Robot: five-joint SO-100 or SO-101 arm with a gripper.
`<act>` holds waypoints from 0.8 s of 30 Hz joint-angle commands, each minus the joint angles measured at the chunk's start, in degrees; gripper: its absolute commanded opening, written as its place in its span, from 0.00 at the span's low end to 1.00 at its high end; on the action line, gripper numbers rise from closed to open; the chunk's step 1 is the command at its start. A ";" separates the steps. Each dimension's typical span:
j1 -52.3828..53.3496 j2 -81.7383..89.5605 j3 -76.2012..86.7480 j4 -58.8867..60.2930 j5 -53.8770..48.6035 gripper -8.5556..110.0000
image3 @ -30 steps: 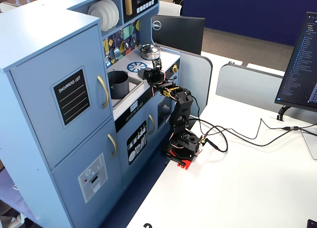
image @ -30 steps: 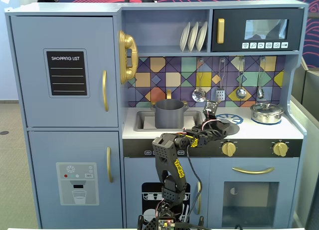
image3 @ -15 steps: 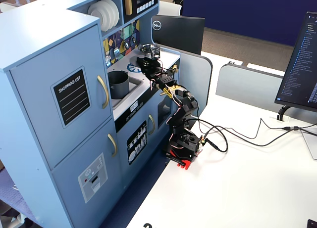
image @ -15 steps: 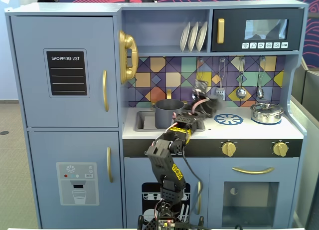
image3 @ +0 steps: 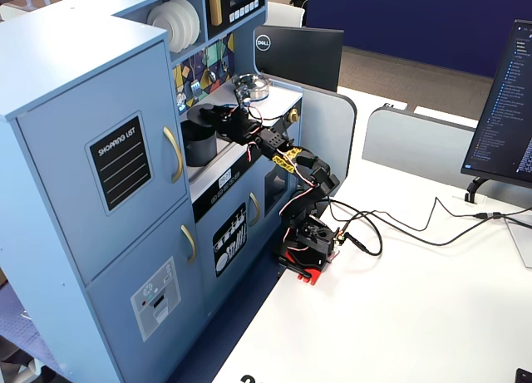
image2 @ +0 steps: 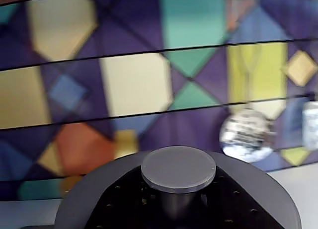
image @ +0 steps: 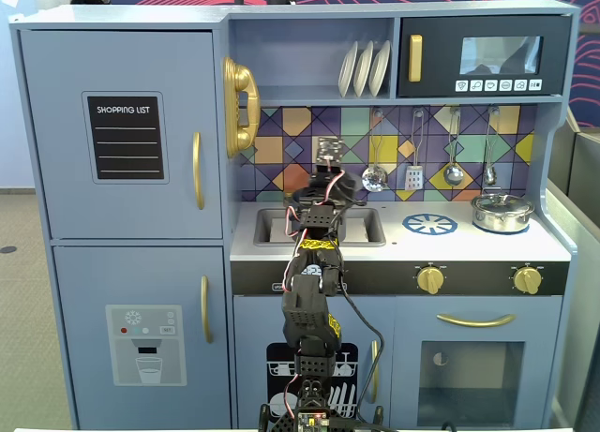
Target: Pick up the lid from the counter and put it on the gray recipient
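A: Where is the lid [image2: 179,168]?

B: In the wrist view it fills the bottom of the frame, knob toward the camera, with the tiled backsplash [image2: 134,85] behind. In a fixed view the lid [image3: 202,112] is a dark disc at the arm's tip, above the pot [image3: 197,143], which stands at the left end of the counter [image3: 218,174], near the sink.

A: And the gripper [image3: 218,115]?

B: It is at the lid's knob. The wrist view shows the fingers closed around the stem under the knob, holding the lid. From the front, the arm [image: 314,263] hides both lid and pot.

A: Which step is in hand?

B: Judged from position, the placing step: the lid is off the counter and roughly over the pot. Whether it already touches the rim cannot be read.

A: What does the next move call for?

B: Probably centring the disc over the rim, keeping it level, lowering until it seats, then parting the jaws and withdrawing without dragging it off.

A: Anything else nearby?

B: A silver pot [image: 502,212] sits at the counter's right back corner, well apart; a burner print [image: 430,225] lies between it and the sink [image: 281,228].
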 commanded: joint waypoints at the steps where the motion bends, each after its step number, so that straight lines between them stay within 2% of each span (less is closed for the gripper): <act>1: -2.90 1.76 -3.78 -0.35 -1.32 0.07; 24: -4.48 -7.21 -2.99 -6.15 -3.25 0.07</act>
